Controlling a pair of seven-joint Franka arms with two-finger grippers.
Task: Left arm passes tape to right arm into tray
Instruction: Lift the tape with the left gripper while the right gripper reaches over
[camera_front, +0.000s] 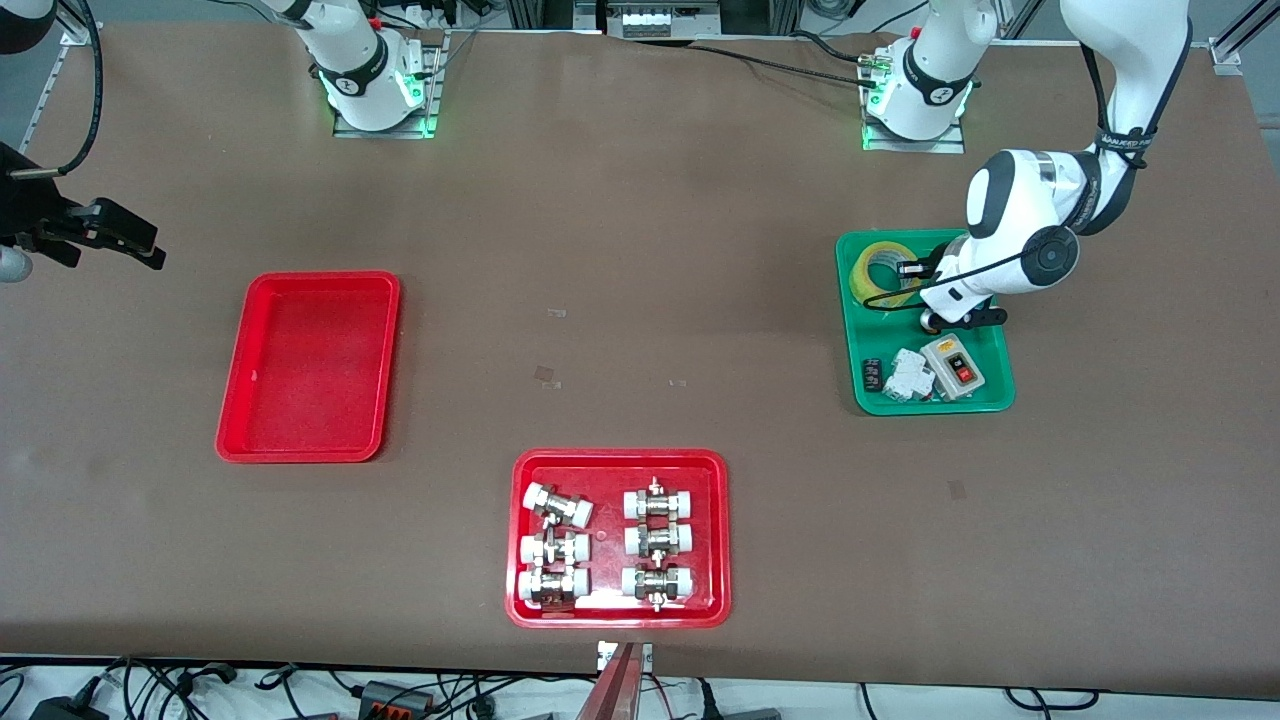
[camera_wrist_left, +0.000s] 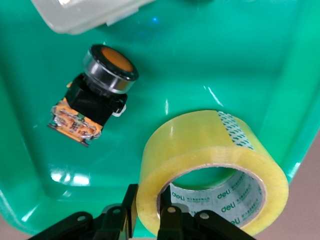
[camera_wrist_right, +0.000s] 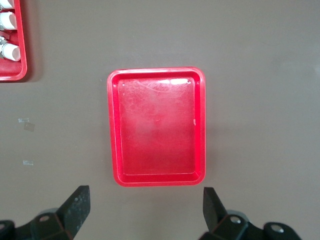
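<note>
Inside the green tray (camera_front: 985, 400), left claw (camera_wrist_left: 145, 220) straddles the tape's (camera_wrist_left: 210, 160) wall, closed on it; right claw (camera_wrist_right: 145, 205) waits, spread, above the counter (camera_front: 640, 250).

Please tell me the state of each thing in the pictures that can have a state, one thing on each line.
tape: in the green tray, tilted on edge, left hand straddling its wall
plain red tray: empty
red tray of pipe fittings: loaded
push button: on its side in the green tray
left hand: closed on the tape's wall
right hand: open, waiting high over the table
</note>
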